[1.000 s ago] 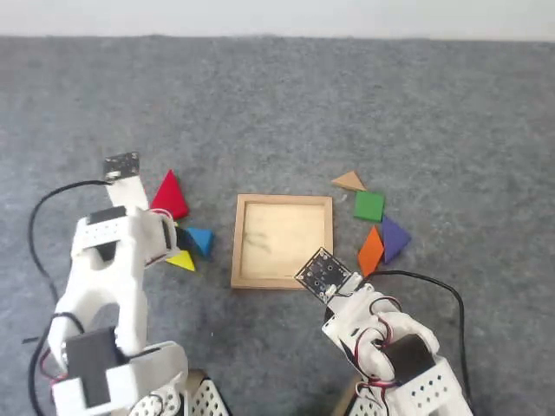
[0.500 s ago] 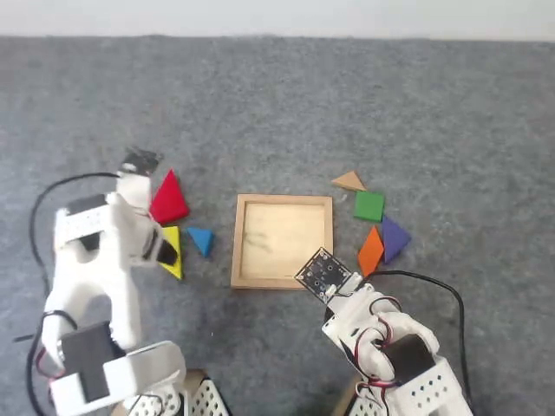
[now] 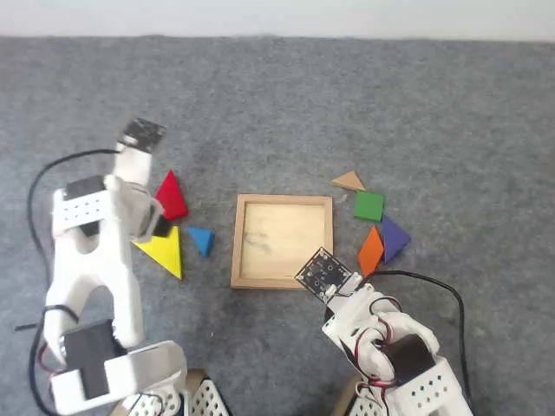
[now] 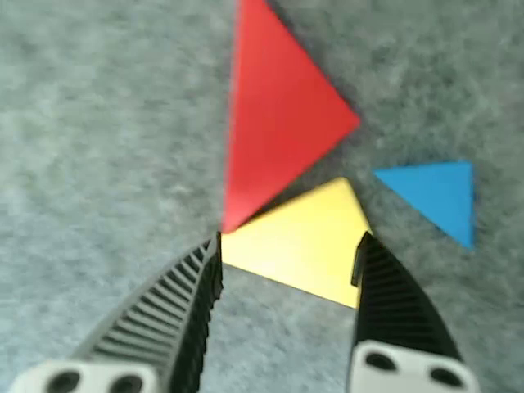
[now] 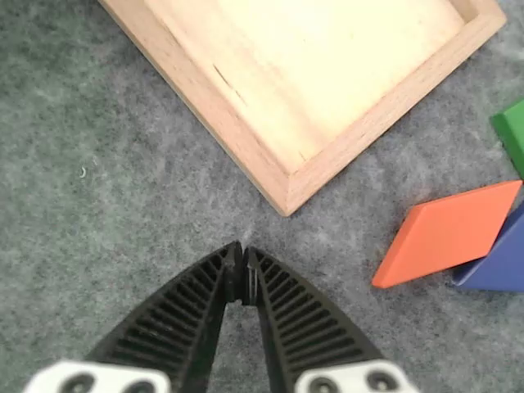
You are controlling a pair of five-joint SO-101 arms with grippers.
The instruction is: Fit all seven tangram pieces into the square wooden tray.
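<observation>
Left wrist view: L fingers (image 4: 184, 311) apart astride yellow triangle (image 4: 299, 241); R fingers (image 5: 196, 315) together.

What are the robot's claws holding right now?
Nothing for sure. The left claw is open on both sides of the yellow triangle; whether it pinches it is unclear. The right claw is shut and empty.
</observation>
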